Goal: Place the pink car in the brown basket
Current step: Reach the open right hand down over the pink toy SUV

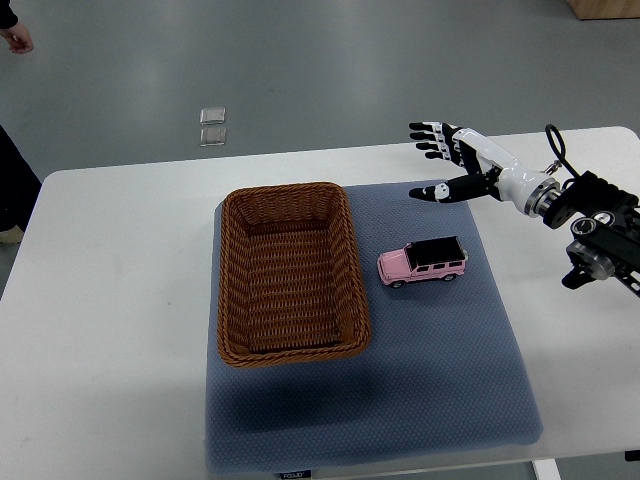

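Seen from the top view, looking steeply down, my right hand (440, 160) hung above the far right part of a blue mat (440, 400), its fingers (428, 140) spread wide and the thumb held apart, holding nothing. My arm came in from the right edge of the picture. My left arm did not show at all.

The pink car (422, 263), with its black roof, stood on its wheels on the mat, lengthwise across the picture, just beside the right rim of the brown basket (235, 300) but apart from it. The basket was empty. My hand was nearer the table's far side than the car and not touching it.

To do the reach well, I judged I should come down over the roof, close thumb and fingers on the car's two long sides, and lift it clear of the rim before moving left.

A small dark tag sat on the mat's near edge; its writing was too small to read.
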### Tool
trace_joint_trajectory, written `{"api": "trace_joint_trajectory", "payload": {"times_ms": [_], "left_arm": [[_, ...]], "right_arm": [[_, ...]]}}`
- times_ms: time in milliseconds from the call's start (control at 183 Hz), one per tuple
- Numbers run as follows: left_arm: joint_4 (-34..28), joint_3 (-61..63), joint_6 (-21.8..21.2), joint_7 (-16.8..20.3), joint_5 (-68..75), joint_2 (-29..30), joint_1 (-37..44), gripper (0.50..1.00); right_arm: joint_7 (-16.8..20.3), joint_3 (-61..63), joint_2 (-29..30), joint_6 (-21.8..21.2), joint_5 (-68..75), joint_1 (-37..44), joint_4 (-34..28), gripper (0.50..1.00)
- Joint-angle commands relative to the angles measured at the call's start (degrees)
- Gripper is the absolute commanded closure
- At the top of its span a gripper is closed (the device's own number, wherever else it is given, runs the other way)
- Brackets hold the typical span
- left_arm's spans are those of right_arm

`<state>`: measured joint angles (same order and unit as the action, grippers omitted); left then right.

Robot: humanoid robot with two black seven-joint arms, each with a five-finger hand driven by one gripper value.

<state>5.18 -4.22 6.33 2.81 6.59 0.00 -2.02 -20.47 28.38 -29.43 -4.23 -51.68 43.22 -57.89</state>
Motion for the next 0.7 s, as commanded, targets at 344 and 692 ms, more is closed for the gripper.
{"api": "trace_joint_trajectory", "payload": {"times_ms": [344,692], "left_arm": [[0.00,0.00,0.00,0.00,0.00,0.00,0.00,0.500],[-0.08,0.09,-0.09,0.00,0.00,0.00,0.00,0.500]], "right_arm": [[-1.68,-13.26,-7.57,0.01,-18.10,6.00,-7.50,0.587],[-0.36,-17.83,-6.60,2.73,-24.25,6.17,-6.62,0.587]]}}
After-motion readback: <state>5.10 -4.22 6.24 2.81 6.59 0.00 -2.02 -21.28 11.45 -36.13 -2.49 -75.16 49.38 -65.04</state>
